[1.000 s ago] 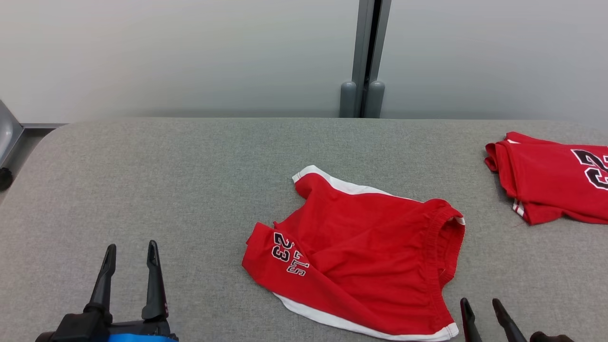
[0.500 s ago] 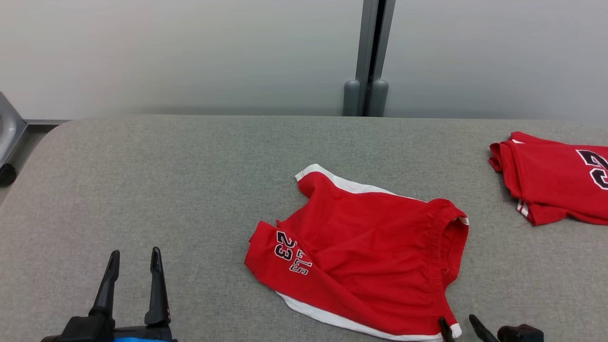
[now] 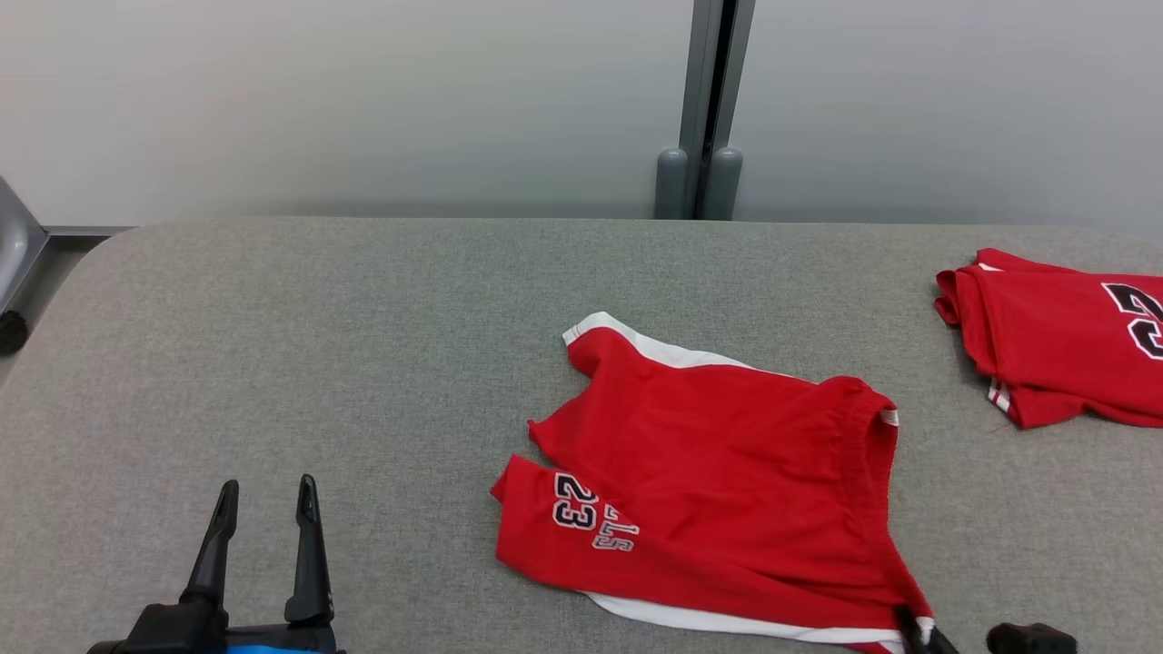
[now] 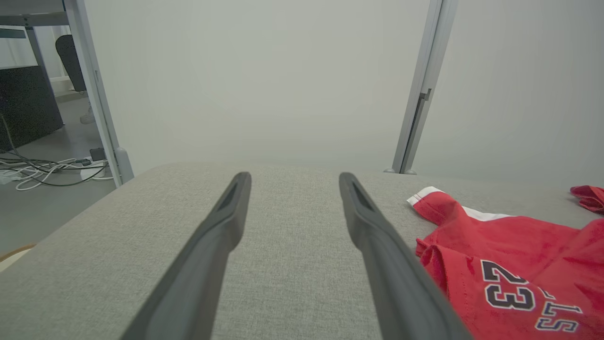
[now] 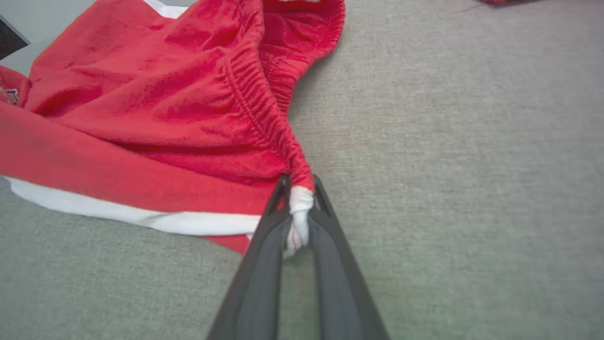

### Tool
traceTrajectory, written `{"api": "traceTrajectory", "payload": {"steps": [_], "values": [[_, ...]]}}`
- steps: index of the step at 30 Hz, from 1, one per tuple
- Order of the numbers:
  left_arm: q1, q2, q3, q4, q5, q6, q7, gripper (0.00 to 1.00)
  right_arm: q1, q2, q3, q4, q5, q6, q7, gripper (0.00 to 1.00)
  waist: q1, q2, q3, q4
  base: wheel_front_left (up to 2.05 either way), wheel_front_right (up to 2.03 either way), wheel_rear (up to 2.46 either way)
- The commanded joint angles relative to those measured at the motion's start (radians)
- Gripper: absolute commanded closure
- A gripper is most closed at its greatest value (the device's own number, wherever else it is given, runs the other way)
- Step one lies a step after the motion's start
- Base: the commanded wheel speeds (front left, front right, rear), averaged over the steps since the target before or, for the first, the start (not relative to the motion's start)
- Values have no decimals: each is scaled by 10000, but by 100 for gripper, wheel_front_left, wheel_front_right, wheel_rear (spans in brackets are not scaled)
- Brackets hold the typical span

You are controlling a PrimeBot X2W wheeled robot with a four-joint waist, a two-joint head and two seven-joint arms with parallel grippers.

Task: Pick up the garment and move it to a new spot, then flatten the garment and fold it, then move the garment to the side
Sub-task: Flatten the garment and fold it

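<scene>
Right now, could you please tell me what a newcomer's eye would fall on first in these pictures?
The bright red fabric shorts with white trim and a black 23 lie rumpled at the centre of the grey cloth-covered table. The right gripper is shut on their white-edged waistband corner, near right. A second red garment lies folded at the far right edge; the left gripper stands open at the near left.

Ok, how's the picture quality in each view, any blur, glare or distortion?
Head view: even light, no glare, faint shadow under the shorts. Left wrist view: wide-angle stretch, left gripper looms large, soft at the bottom edge. Right wrist view: right gripper blurred close up, shorts grainy.
</scene>
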Motion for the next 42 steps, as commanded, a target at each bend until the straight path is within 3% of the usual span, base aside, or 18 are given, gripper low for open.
{"api": "traceTrajectory", "payload": {"steps": [1, 11, 12, 13, 25, 35, 42], "values": [[-65, -18, -36, 28, -21, -68, -45, 0, 133, -114, -111, -43, 122, 3, -78, 100, -1, -1, -6, -8, 0, 0, 0], [-23, -18, -255, 42, -179, -46, -45, 0, 1588, -381, -899, -1691, 467, 3, 334, 100, -1, -1, 67, -198, 0, 0, 0], [-38, -18, -290, 64, -195, -46, -45, 0, 1617, -359, -873, -1872, 490, 3, 308, 18, -1, -1, 83, -216, 0, 0, 0], [-62, -17, -319, 80, -198, -46, -45, 0, 1623, -327, -853, -2053, 498, 3, 254, 0, -1, -1, 97, -232, 0, 0, 0], [-224, -17, -595, 151, -97, -48, -45, 0, 1167, -32, -552, -4223, 131, 3, -950, 0, -1, -1, 166, -251, 0, 0, 0], [-278, -18, -1161, 345, -49, -50, -45, 0, 889, 193, 17, -5114, -91, 3, -1076, 0, -1, -1, 208, -275, 0, 0, 0], [-427, 455, -2851, 1007, -380, -48, -45, 0, 947, 215, 120, -4997, -74, 3, -1079, 0, -1, -1, 279, -403, 0, 0, 0]]}}
